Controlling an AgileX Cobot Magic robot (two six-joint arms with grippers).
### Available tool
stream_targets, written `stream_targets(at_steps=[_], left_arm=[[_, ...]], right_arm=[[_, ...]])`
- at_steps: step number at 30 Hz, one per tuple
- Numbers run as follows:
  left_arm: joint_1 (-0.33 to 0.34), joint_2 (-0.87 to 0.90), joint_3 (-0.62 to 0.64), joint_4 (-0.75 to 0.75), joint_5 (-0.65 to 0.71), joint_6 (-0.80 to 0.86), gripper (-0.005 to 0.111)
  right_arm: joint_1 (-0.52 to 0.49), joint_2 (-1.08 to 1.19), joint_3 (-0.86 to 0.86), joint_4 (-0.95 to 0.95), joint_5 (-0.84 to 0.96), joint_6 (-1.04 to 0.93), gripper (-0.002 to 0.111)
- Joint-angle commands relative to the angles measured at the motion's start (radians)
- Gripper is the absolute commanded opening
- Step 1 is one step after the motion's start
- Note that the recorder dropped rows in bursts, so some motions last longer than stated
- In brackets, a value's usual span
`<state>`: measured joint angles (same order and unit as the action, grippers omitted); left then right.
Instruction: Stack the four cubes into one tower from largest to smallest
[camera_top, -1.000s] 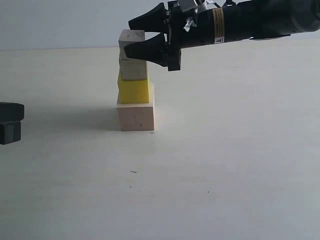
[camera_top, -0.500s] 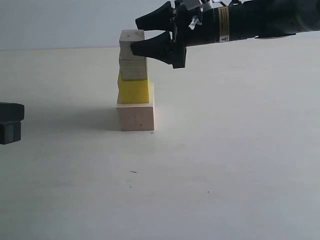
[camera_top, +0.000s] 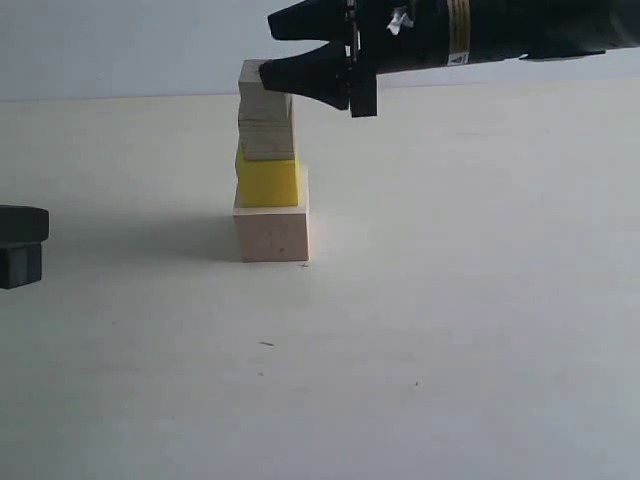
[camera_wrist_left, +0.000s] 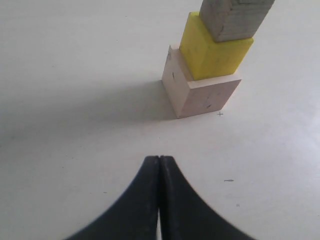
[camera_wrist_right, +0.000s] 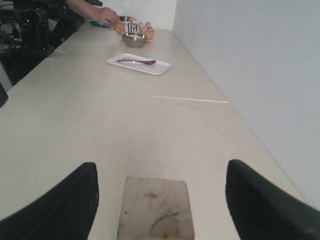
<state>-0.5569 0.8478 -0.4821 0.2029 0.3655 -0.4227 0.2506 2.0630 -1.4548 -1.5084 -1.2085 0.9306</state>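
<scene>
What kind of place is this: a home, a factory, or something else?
Probably a robotics lab or test room. A black robot arm reaches to a tower of cubes on a long pale table beside a plain white wall, and dark equipment stands at the far end.

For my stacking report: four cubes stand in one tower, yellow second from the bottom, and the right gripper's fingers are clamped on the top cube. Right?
No: the right gripper has its fingers open, clear of the top cube on both sides, as the right wrist view shows. The tower, with the yellow cube second from the bottom, is as you say.
</scene>
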Motion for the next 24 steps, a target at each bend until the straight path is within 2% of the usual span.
stream_targets(at_steps=[1,6,9,12,16,17,19,24], left_arm=[[-0.001,0.003,0.004,-0.003,0.002,-0.005,0.000],[-0.001,0.003,0.004,-0.003,-0.002,-0.005,0.000],[-0.001,0.003,0.004,-0.003,-0.009,-0.005,0.000],[-0.001,0.003,0.004,-0.003,-0.019,-0.005,0.000],[-0.001,0.003,0.004,0.002,-0.045,-0.005,0.000],[-0.001,0.003,0.004,0.007,-0.054,-0.003,0.000],[-0.001,0.003,0.004,0.029,-0.083,-0.003,0.000],[-0.001,0.003,0.004,0.110,-0.190,0.000,0.000]], right_arm=[[-0.023,-0.075,-0.010,0.027,-0.013,0.022,0.068],[-0.055,-0.170,-0.010,0.027,-0.013,0.118,0.067],[-0.076,-0.230,-0.010,0.027,-0.013,0.197,0.059],[-0.099,-0.299,-0.010,0.006,-0.004,0.330,0.041],[-0.102,-0.382,-0.010,-0.128,0.181,0.515,0.005],[-0.102,-0.396,-0.010,-0.169,0.217,0.550,0.000],[-0.102,-0.425,-0.010,-0.236,0.297,0.680,0.000],[-0.118,-0.485,-0.005,-0.236,0.351,0.899,0.000]])
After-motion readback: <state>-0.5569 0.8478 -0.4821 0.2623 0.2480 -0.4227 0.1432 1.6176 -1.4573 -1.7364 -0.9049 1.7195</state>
